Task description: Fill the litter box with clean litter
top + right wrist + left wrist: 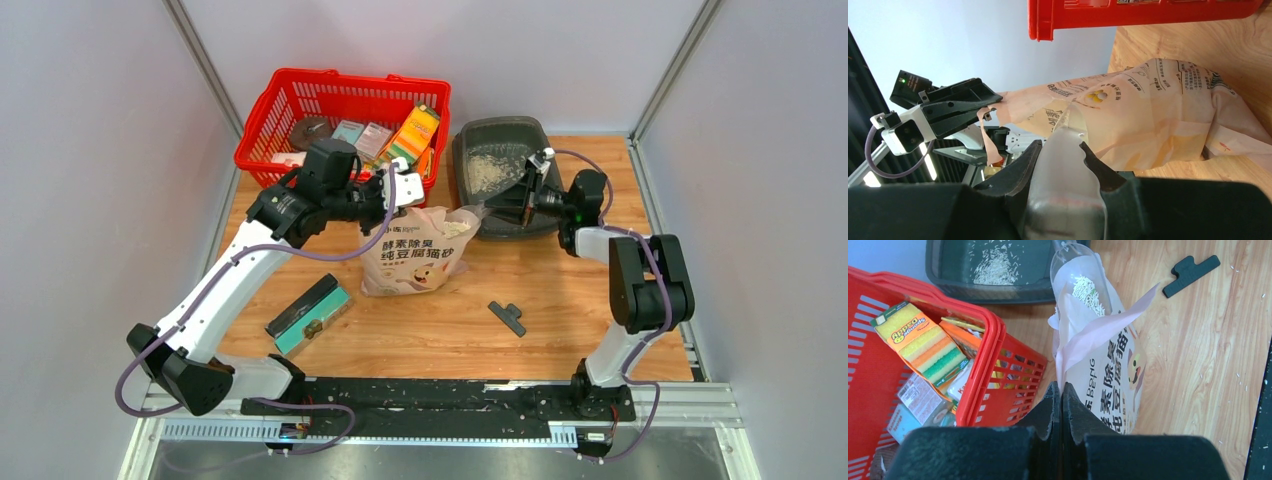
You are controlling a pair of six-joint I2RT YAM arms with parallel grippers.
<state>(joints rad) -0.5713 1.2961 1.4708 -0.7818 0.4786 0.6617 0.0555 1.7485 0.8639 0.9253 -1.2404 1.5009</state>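
The dark grey litter box point(470, 140) sits at the back right with a patch of pale litter point(492, 165) in it; it also shows in the left wrist view point(948, 275). The pinkish-beige litter bag point(415, 258) stands open to its left. My left gripper point(398, 196) is shut on the bag's top edge point(1098, 332), its jaws pressed together point(1061, 386). My right gripper point(527, 197) is shut on the handle of a clear scoop point(1063, 165). The scoop's bowl point(1083, 275) lies in the bag's mouth with granules point(1087, 290) in it.
A red mesh basket point(262, 128) of sponges and packets stands at the back left, right beside the bag and my left gripper. A teal-and-black box point(308, 313) lies front left. A black clip point(508, 317) lies on the wooden table right of the bag.
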